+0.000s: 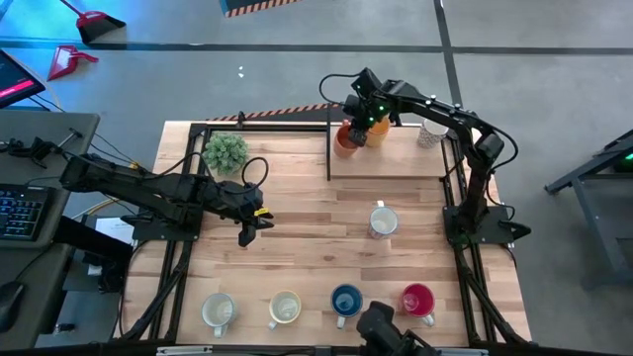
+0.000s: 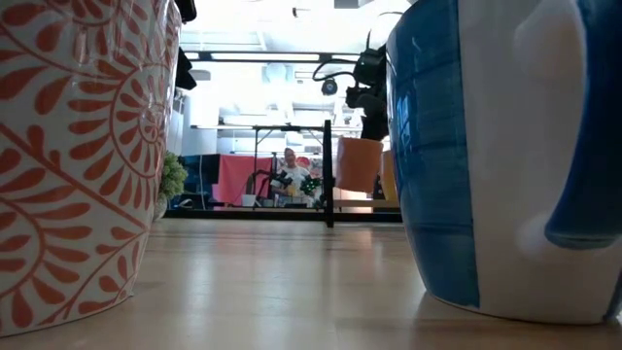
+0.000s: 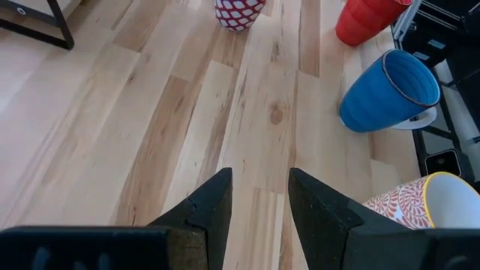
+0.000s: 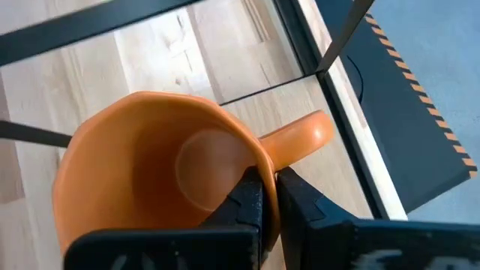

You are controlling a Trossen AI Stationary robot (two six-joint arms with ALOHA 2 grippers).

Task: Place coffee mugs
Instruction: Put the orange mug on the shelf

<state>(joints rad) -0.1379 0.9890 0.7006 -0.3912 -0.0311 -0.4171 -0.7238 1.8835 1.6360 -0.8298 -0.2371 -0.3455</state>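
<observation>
My right gripper (image 1: 361, 117) is at the back of the table, over the raised wooden shelf (image 1: 396, 163), shut on an orange mug (image 4: 150, 172). A second orange mug (image 1: 378, 134) and a white patterned mug (image 1: 431, 132) stand on the shelf beside it. A red-and-white patterned mug (image 1: 383, 222) stands mid-table. White (image 1: 218, 310), cream (image 1: 285, 309), blue (image 1: 346, 300) and red-pink (image 1: 418, 299) mugs line the near edge. My left gripper (image 3: 260, 184) hovers open over bare wood at the table's left. My right gripper holds the orange mug by its rim (image 4: 259, 161), right beside the handle (image 4: 300, 139), with one finger inside the cup and one outside. The fingers come slanting down from above. The mug sits mouth up below them (image 2: 358, 163); whether its base touches the shelf I cannot tell.
A small green potted plant (image 1: 226, 151) stands at the back left, near my left arm. Black frame bars (image 1: 329, 148) edge the shelf and the table sides. Bare wood lies in the table's middle between the shelf and the near row.
</observation>
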